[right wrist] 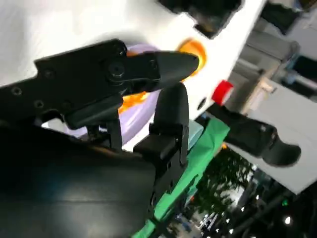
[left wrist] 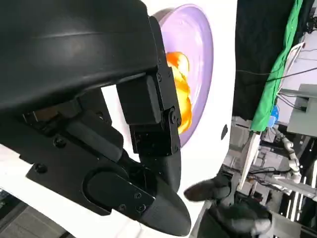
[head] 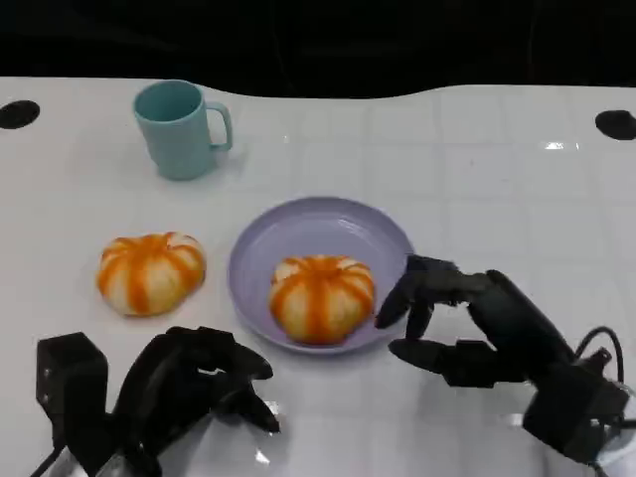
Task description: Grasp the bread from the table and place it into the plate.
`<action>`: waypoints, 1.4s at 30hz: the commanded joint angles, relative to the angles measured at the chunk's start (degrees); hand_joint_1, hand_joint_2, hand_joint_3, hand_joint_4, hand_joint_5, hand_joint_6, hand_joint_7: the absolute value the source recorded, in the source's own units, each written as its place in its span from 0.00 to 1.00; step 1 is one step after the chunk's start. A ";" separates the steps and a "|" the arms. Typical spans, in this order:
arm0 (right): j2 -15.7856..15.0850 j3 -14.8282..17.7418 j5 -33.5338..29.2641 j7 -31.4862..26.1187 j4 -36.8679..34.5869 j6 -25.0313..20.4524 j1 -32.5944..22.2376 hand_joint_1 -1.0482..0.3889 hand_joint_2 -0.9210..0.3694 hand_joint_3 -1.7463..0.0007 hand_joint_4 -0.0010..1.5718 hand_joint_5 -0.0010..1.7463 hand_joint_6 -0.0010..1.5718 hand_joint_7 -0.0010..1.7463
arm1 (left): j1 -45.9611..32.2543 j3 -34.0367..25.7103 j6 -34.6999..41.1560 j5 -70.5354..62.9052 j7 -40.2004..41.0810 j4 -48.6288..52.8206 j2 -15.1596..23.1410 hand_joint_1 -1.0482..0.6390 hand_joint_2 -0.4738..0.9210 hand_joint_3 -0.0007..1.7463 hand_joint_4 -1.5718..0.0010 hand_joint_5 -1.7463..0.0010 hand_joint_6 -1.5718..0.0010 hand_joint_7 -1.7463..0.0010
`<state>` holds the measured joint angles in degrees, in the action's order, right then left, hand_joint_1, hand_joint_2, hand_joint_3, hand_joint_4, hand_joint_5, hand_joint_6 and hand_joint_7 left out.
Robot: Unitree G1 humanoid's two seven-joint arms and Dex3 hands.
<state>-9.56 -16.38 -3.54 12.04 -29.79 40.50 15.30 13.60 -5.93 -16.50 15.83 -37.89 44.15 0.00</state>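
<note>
A round bread with orange stripes [head: 322, 296] lies in the lavender plate [head: 328, 224] at mid-table; the left wrist view shows that bread [left wrist: 181, 89] on the plate [left wrist: 198, 44] past my fingers. A second striped bread [head: 151, 271] sits on the table left of the plate. My right hand [head: 462, 318] hovers just right of the plate, fingers apart and holding nothing, fingertips close to the rim. In the right wrist view its fingers [right wrist: 163, 67] stand before the plate [right wrist: 143, 116]. My left hand [head: 194, 383] rests low at the front left, below both breads, holding nothing.
A teal mug [head: 182, 129] stands at the back left, handle to the right. The white table [head: 497, 179] is bare to the right and behind the plate. Two dark round holes [head: 616, 123] mark the far corners.
</note>
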 commanded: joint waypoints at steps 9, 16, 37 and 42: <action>1.74 4.49 5.17 3.54 9.95 -5.49 -11.01 0.37 0.00 0.81 0.48 1.00 0.35 1.00 | -1.25 -0.01 1.41 -0.14 -0.30 0.09 0.80 0.00 0.91 0.00 0.03 0.66 0.00 0.87; 1.96 6.56 6.10 4.28 12.54 -7.51 -14.96 0.35 0.00 0.82 0.48 1.00 0.36 1.00 | -1.52 0.06 1.65 -0.12 -0.45 -0.39 0.68 0.00 0.91 0.00 0.04 0.67 0.00 0.87; 3.81 9.36 12.91 8.97 19.80 -14.23 -23.13 0.34 0.00 0.84 0.41 1.00 0.34 1.00 | -2.03 0.25 2.32 0.22 -0.91 -1.49 0.47 0.00 0.91 0.00 0.05 0.66 0.00 0.88; 4.09 9.61 13.17 9.73 19.09 -13.98 -23.05 0.33 0.00 0.84 0.43 1.00 0.35 1.00 | -2.17 0.23 2.44 0.00 -0.64 -1.79 0.52 0.00 0.91 0.00 0.05 0.66 0.00 0.88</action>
<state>-5.28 -7.81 8.81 21.35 -10.61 26.59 -7.63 12.51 -5.67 -14.84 15.93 -38.37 42.30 -0.21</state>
